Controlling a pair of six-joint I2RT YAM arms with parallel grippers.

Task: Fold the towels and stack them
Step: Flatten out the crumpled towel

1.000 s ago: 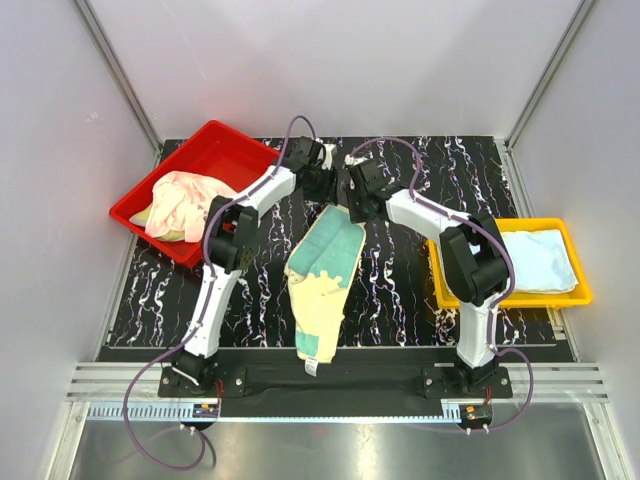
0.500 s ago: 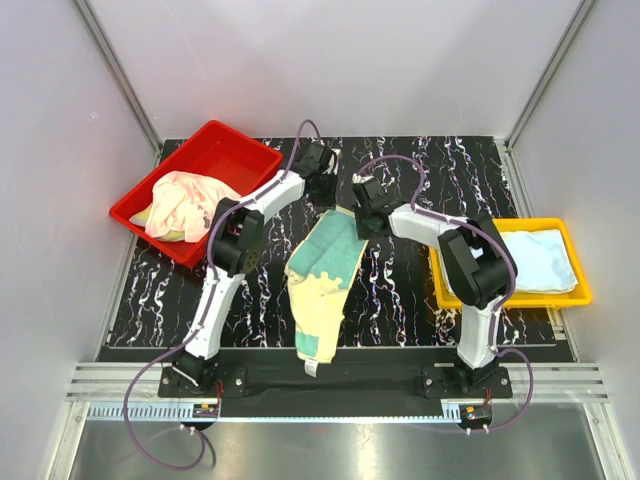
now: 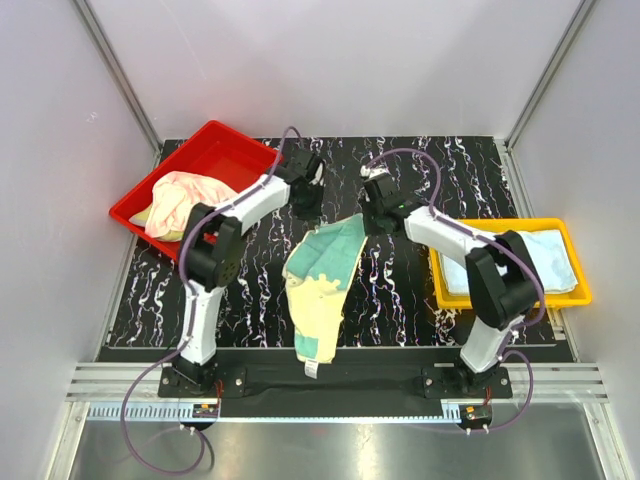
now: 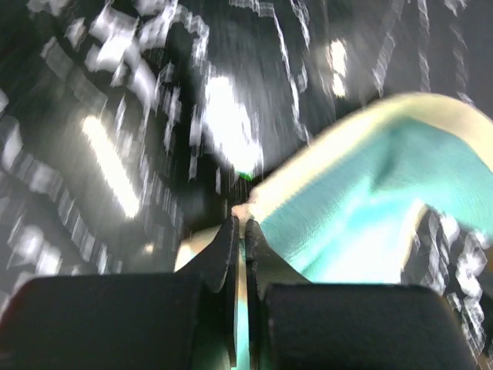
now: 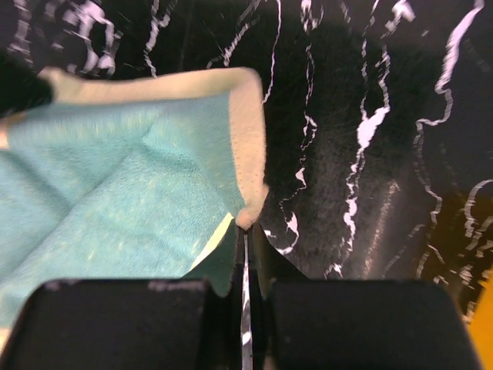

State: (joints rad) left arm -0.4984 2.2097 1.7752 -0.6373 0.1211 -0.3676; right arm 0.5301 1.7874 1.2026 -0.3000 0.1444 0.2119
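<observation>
Towel in work: teal-and-yellow towel [image 3: 322, 290], spread lengthwise mid worktop [image 3: 420, 300], btwn the two arms.
Towel colours: teal at far end, pale yellow over most of the near part, teal patch again at the near end.
Towel near end: at the front edge of the worktop, small white tag hanging off it.
Towel far edge: runs on a slant btwn the two end effectors, right corner farther back than left; can't tell if raised off the worktop.
Left end effector [image 3: 311, 212]: at the towel's far-left corner, fingers [image 4: 228, 247] pressed together, pinching the corner. Left wrist view blurred, but teal cloth seen running into the closed tips.
Right end effector [image 5: 245, 231]: at the towel's far-right corner, fingers pressed together, pinching the cream hem right at the corner tip; teal face of the towel spread to the left of it in right wrist view.
Arms: both reaching out over the worktop, wrists angled in toward each other, end effectors near each other but apart.
Red tray [image 3: 215, 150]: far-left of worktop, set at an angle, left corner past the worktop edge.
Pink towel [image 3: 185, 200]: bunched up, unfolded, in the red tray's near half; bit of yellow-green cloth showing under its left side.
Yellow tray [image 3: 510, 300]: right side of worktop, partly past the right edge, just beside the right arm's elbow.
Pale blue towel [image 3: 545, 260]: folded flat, lying inside the yellow tray.
</observation>
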